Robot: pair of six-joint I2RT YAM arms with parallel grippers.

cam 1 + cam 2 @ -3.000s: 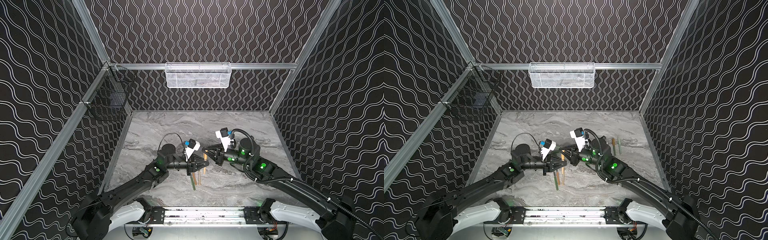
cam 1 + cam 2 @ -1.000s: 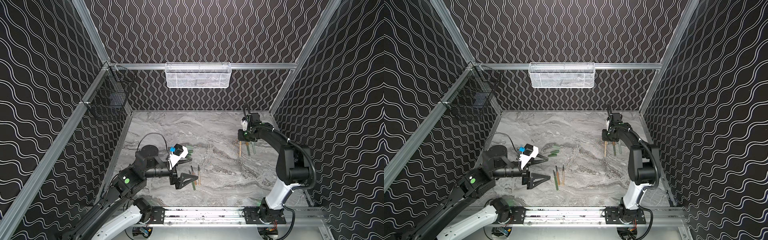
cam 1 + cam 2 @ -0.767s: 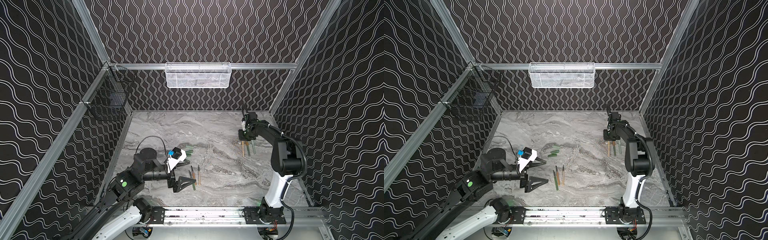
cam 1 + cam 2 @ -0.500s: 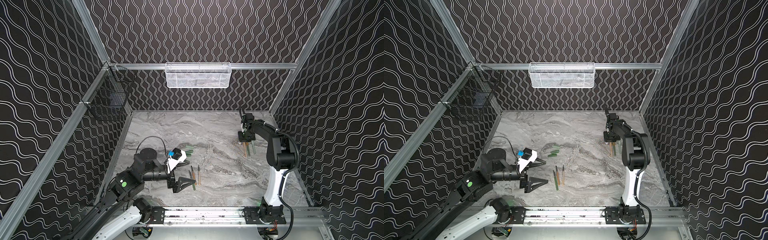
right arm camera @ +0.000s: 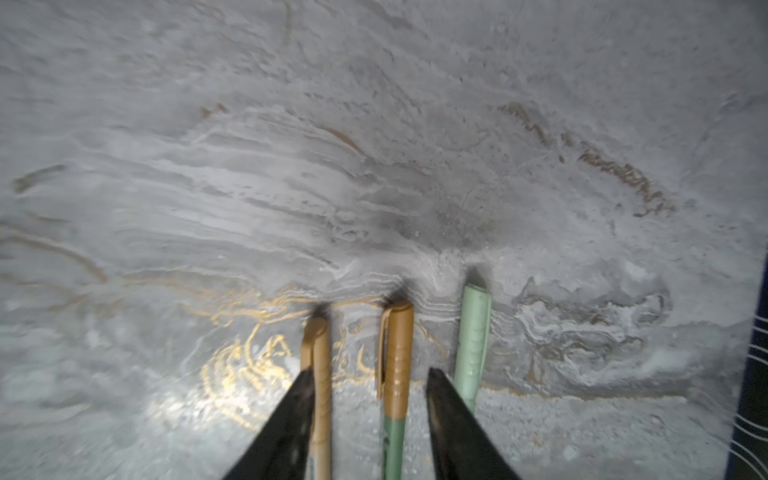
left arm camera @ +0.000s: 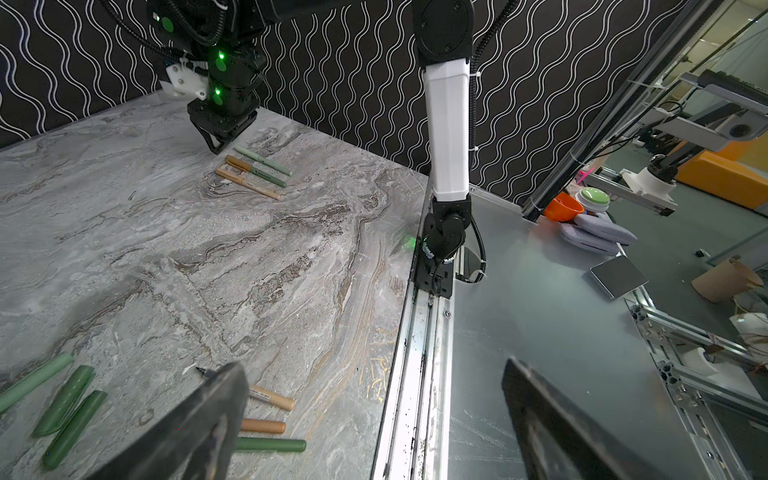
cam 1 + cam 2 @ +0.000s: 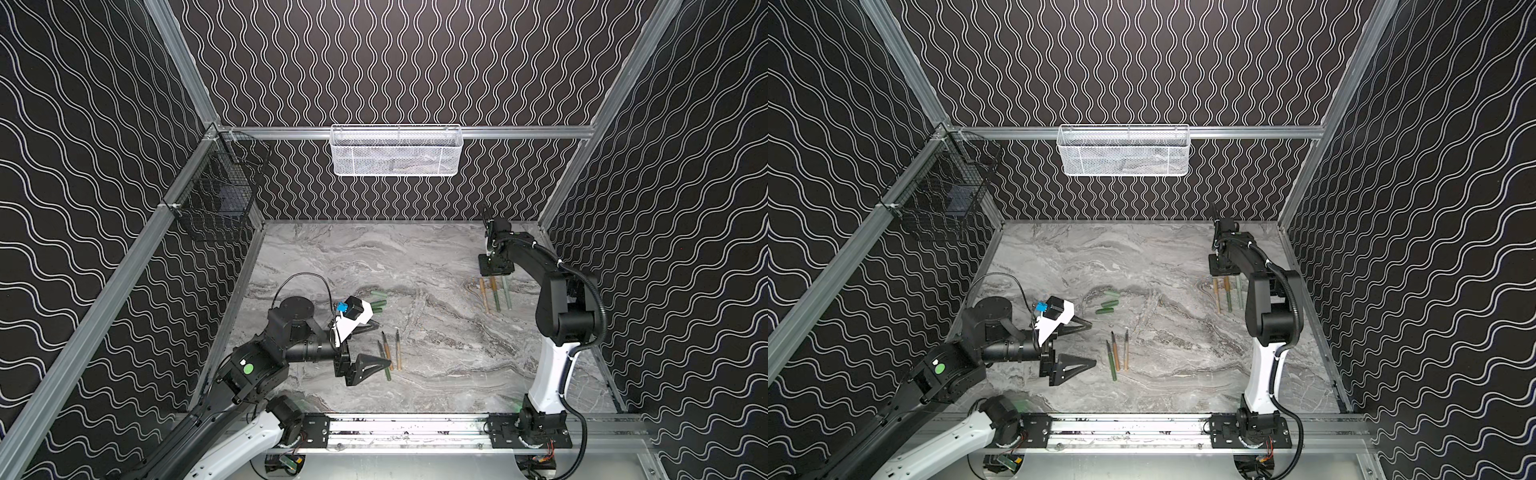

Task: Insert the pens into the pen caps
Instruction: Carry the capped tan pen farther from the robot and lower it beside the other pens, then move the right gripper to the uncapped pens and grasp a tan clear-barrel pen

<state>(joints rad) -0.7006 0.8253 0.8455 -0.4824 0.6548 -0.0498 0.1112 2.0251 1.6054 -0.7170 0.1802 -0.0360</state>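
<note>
Three capped pens [image 7: 494, 293] lie side by side at the far right of the table. My right gripper [image 5: 370, 372] points down over them, open. Its jaws stand either side of the middle one, an orange cap [image 5: 397, 357] on a green barrel, with a gap on each side. A tan pen [image 5: 320, 374] and a pale green pen [image 5: 473, 332] flank it. Three uncapped pens [image 7: 390, 353] lie at the front centre. Just to their left my left gripper [image 7: 382, 345] is wide open and empty. Three green pen caps [image 6: 64, 401] lie near it, further back on the table.
A white mesh basket [image 7: 397, 151] hangs on the back wall and a black wire basket [image 7: 216, 208] on the left wall. The metal rail [image 7: 415, 428] runs along the table's front edge. The right wall is close beside the right gripper [image 7: 1225, 272].
My right gripper has opened and let go of the tan pen, which now lies beside the other two. The left arm has barely moved.
</note>
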